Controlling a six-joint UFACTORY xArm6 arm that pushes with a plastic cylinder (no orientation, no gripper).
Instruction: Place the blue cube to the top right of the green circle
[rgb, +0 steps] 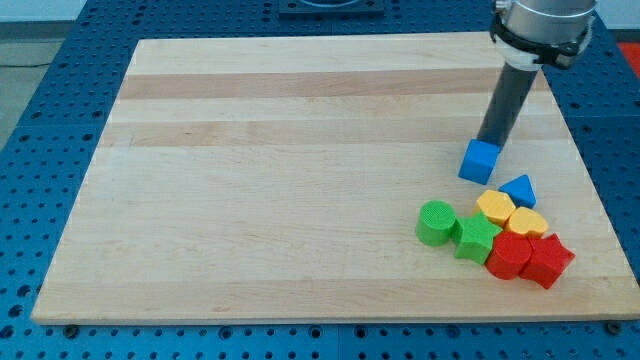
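The blue cube (479, 161) sits on the wooden board at the view's right. The green circle (435, 222) lies below it and slightly to the left, with a gap between them. My tip (488, 141) stands just above the cube's top right edge, touching it or very nearly so. The dark rod rises from there toward the view's top right.
A cluster lies to the right of the green circle: a green star (476, 239), a yellow hexagon (494, 207), a yellow heart (527, 222), a blue triangle (518, 189), and two red blocks (510, 254) (548, 260). The board's right edge (590, 190) is close.
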